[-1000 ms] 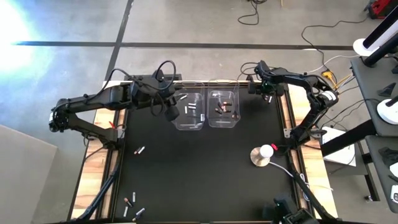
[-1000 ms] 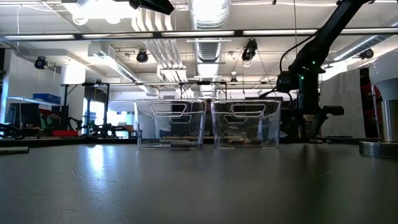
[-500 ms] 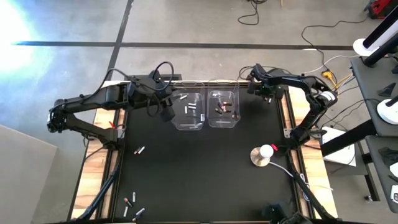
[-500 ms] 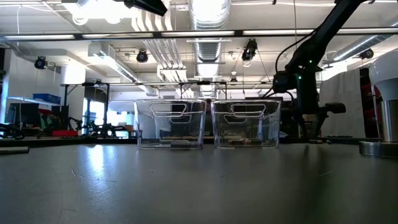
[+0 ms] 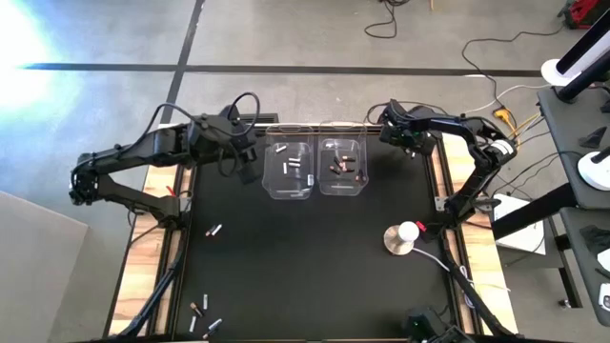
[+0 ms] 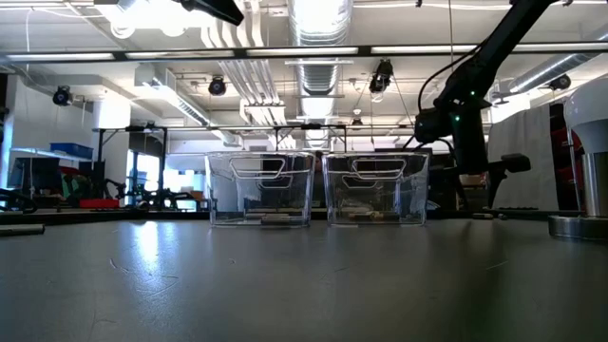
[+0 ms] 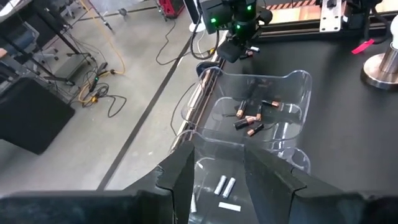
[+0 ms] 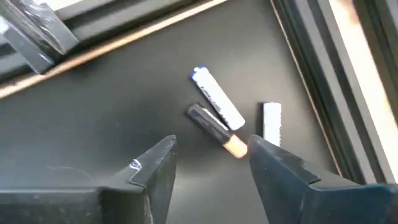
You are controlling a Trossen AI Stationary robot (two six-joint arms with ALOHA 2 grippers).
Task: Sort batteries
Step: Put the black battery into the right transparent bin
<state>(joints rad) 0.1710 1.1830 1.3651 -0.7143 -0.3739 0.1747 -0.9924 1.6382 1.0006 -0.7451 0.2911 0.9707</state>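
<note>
Clear plastic bins [image 5: 289, 170] [image 5: 342, 166] sit side by side at the tabletop's far edge [image 5: 286, 125]. I see my left gripper [image 7: 214, 171], fingers released, above the left bin's silvery batteries [image 7: 224, 186]. The right wrist view shows three loose batteries [image 8: 216, 107] beneath my spread right gripper [image 8: 212, 163].

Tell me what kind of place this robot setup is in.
Probably a robotics lab or workshop: exposed ceiling ducts and equipment racks behind the table, a concrete floor with loose cables, and another white machine beside it.
</note>
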